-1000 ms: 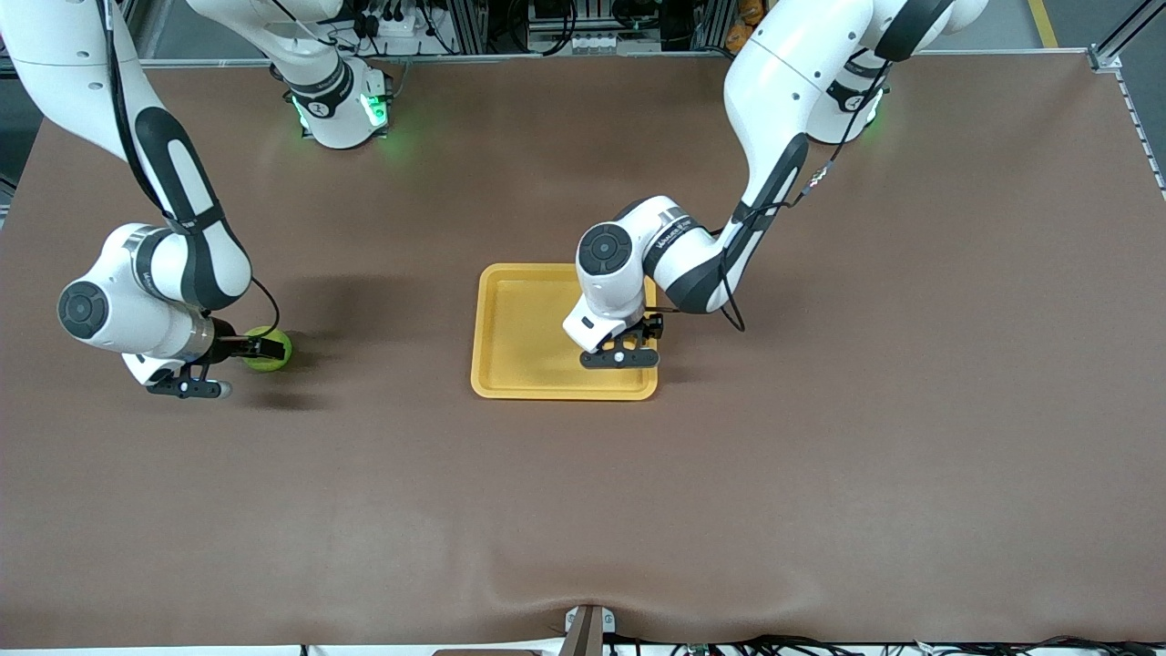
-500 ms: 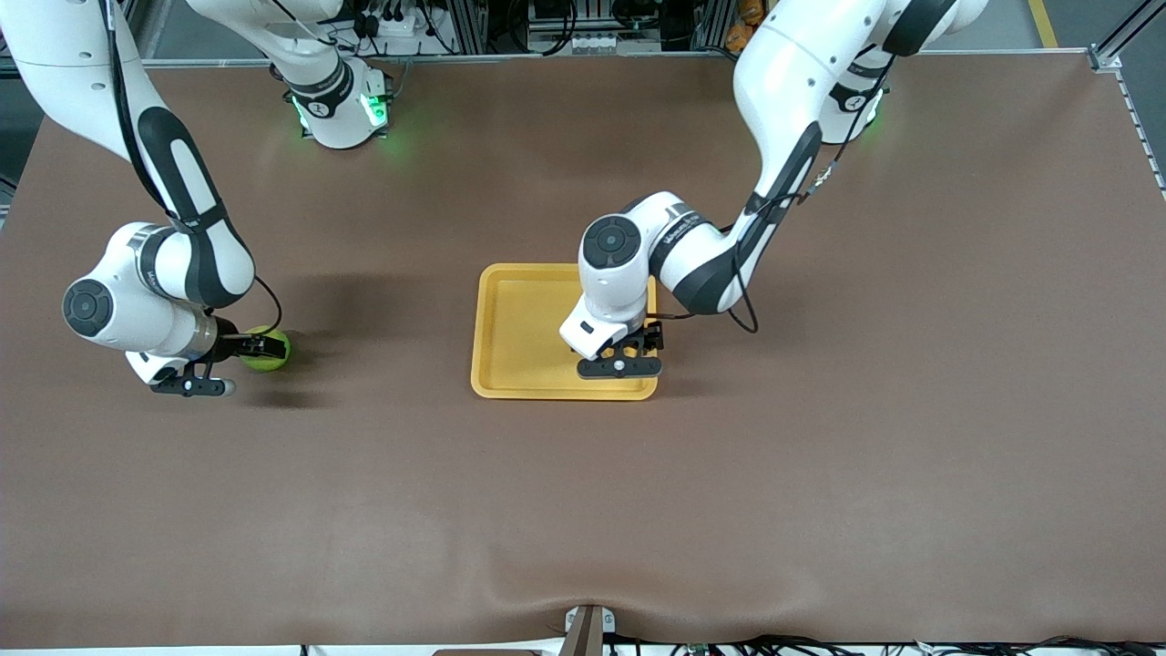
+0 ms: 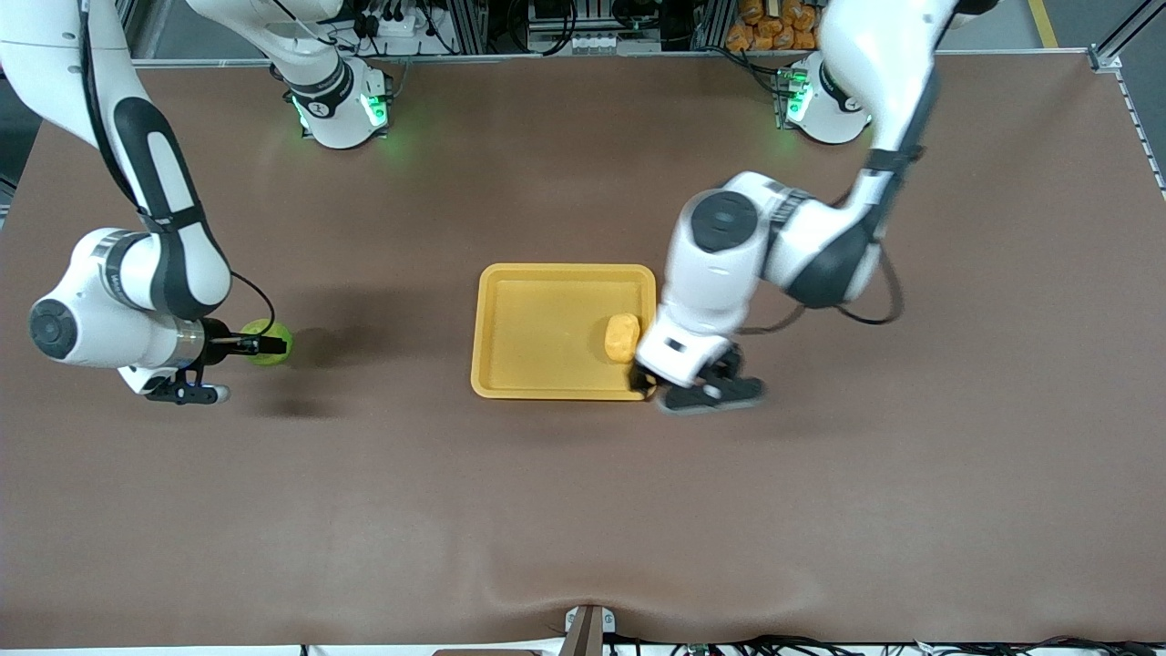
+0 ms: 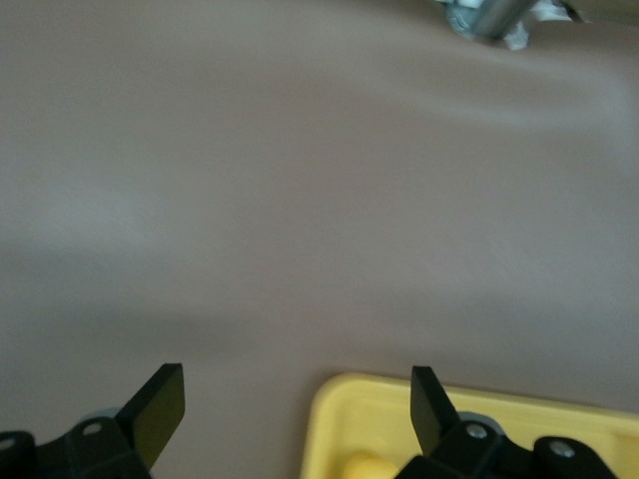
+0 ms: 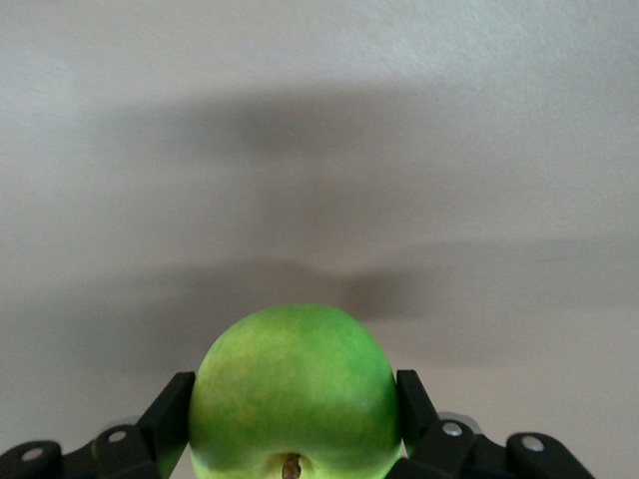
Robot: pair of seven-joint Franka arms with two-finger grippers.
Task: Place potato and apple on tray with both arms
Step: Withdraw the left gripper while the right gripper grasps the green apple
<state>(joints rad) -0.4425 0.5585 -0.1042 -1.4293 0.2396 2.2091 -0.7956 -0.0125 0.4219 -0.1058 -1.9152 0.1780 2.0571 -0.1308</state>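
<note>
The yellow-orange potato [image 3: 622, 338] lies on the yellow tray [image 3: 533, 333], close to the rim toward the left arm's end. My left gripper [image 3: 700, 394] hangs open and empty just outside that end of the tray, over its corner nearer the front camera. The left wrist view shows the left gripper [image 4: 297, 404] open, with the tray's corner [image 4: 384, 404] and a bit of the potato [image 4: 365, 467] below. The green apple [image 3: 272, 354] is at the right arm's end of the table. My right gripper [image 3: 271, 344] is shut on it. In the right wrist view the fingers [image 5: 170, 411] press both sides of the apple [image 5: 295, 384].
Brown mat [image 3: 583, 510] covers the whole table. The two arm bases [image 3: 339, 109] stand along the edge farthest from the front camera. Nothing else lies on the mat.
The left gripper opened, left the potato on the tray and swung up and off toward the left arm's end. The right gripper shut on the apple and its arm rose slightly.
</note>
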